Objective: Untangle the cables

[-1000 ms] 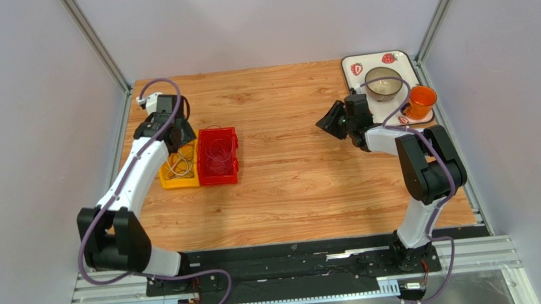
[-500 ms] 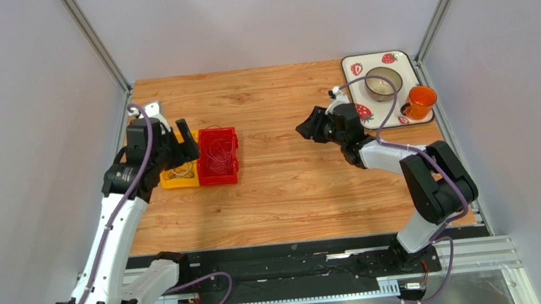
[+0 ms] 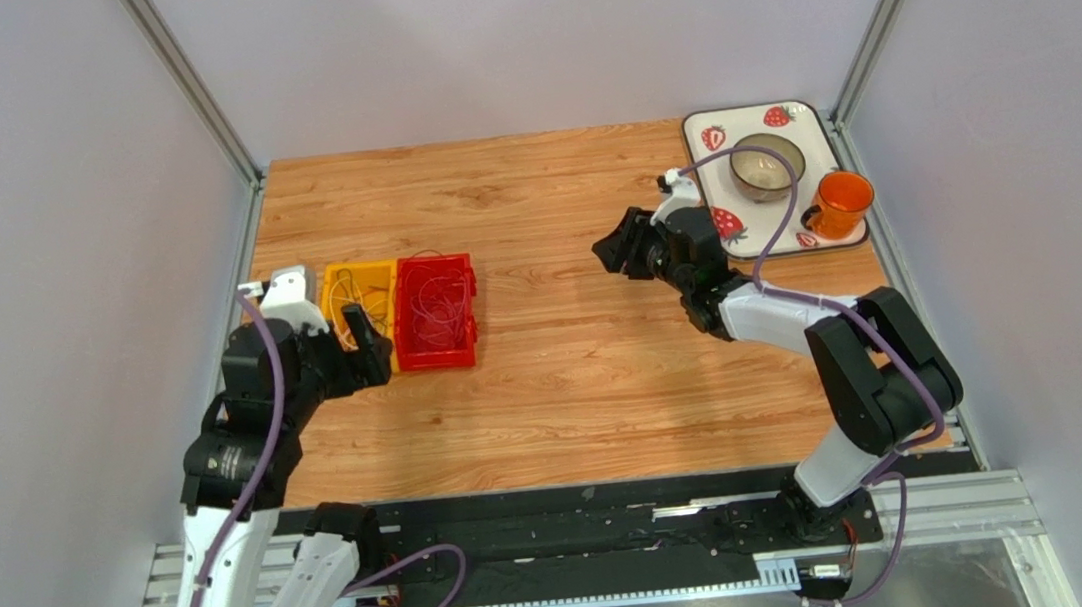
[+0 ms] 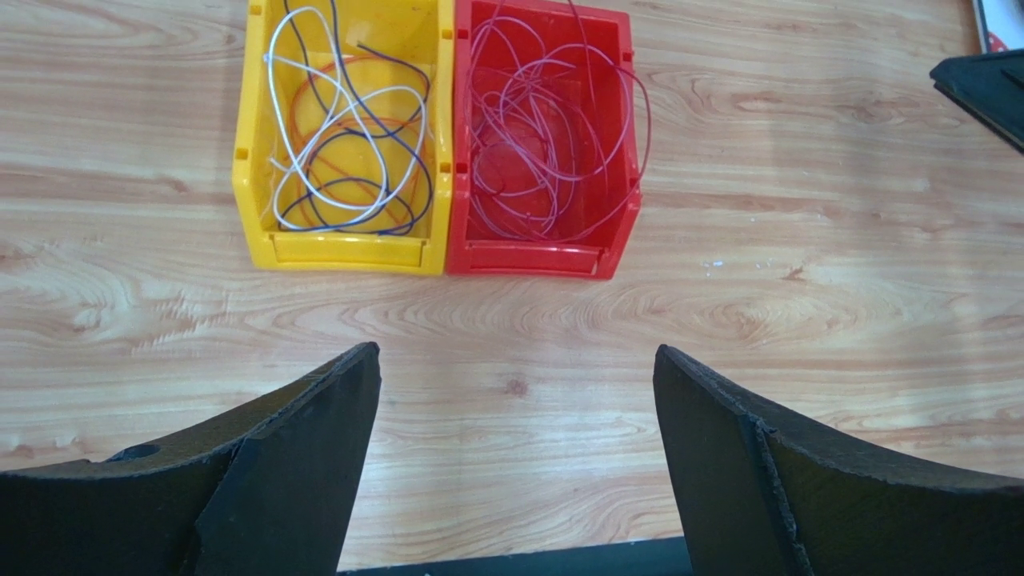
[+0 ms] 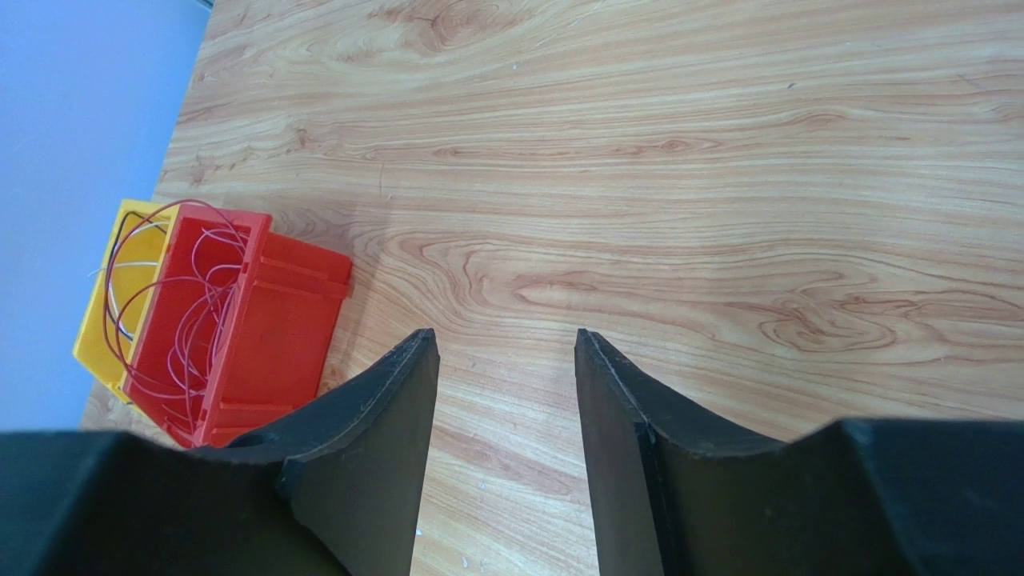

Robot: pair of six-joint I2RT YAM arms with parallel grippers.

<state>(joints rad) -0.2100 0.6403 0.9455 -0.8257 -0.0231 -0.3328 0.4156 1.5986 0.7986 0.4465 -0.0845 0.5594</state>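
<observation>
Left gripper [image 4: 511,360]: fingers wide, holding nothing, over the table [image 4: 781,276]. Beyond it, two touching bins: the yellow bin [image 4: 343,252] holds looped white and dark cables [image 4: 343,132]; the red bin [image 4: 529,258] holds thin tangled red cables [image 4: 541,132], number indistinct. Right gripper [image 5: 502,342]: fingers moderately apart, holding nothing. Farthest back, one tray [image 3: 820,139] bears one bowl [image 3: 774,156] and one orange cup [image 3: 843,201].

One yellow bin [image 4: 349,252], one red bin [image 4: 523,256], one tray [image 3: 805,140], bowl [image 3: 759,157], cup [image 3: 842,200]; cables [image 4: 547,90] too tangled to count.
</observation>
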